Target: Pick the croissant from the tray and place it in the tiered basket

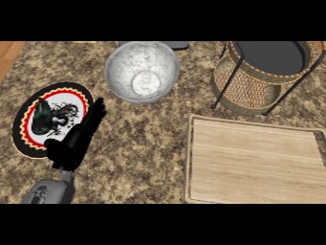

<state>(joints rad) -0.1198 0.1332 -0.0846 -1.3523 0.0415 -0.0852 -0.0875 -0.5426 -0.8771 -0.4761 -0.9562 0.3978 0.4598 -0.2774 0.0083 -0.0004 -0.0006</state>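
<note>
Croissant visible nowhere: tray at 4 o'clock bare, basket at 1 o'clock shows none. Left hand, 8 o'clock, fingers straight, holds nothing. Completion unconfirmed.

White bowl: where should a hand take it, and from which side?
Probably best to pinch the white bowl by its rim at the near-left edge, coming from the left. It sits upright, mouth up, so the thin rim is exposed, while the round wall offers little to wrap. The left hand, open, is on that side; the tiered basket stands to the bowl's right.
</note>
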